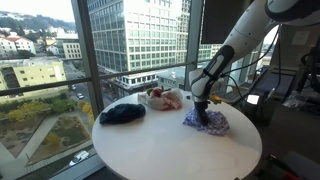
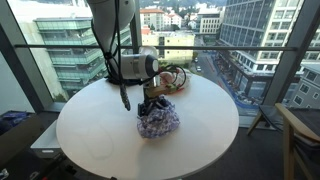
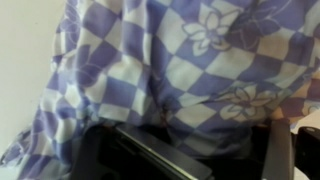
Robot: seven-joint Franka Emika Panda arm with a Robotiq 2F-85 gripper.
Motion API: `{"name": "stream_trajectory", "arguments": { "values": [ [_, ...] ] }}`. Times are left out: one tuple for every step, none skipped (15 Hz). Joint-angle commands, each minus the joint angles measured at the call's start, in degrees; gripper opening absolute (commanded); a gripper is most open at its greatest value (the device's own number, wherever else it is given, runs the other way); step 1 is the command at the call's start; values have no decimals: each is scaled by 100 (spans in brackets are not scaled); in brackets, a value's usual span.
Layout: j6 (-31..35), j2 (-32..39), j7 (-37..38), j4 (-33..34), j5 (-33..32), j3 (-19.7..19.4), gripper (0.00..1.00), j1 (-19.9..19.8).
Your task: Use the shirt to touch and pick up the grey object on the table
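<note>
White table, checked shirt, glass walls

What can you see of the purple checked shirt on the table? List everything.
The shirt is soft cloth in a lilac-and-white check with white flower prints. It lies crumpled in a loose heap on the round white table, apart from the dark blue cloth. The gripper comes down onto its top, into the folds; it is not yet closed on cloth. No collar, sleeves or buttons can be made out.
</note>
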Motion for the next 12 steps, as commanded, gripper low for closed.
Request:
{"name": "stream_trajectory", "arguments": {
  "values": [
    [-375,194,73,341,158,57,27,-55],
    [-449,159,106,348,205,68,26,-56],
    [-540,126,176,360,269,75,23,-53],
    [-642,78,308,367,328,58,23,-25],
    [-694,13,416,353,372,53,23,-12],
    [-733,-50,569,340,390,36,23,11],
    [-757,-161,735,293,404,26,23,26],
    [-792,-265,907,247,399,15,23,44],
    [-766,-369,1053,195,408,25,23,39],
    [-778,-482,1215,145,431,36,23,35],
    [-747,-640,1421,52,417,26,23,60],
    [-773,-761,1648,4,382,5,23,105]
  ]
}}
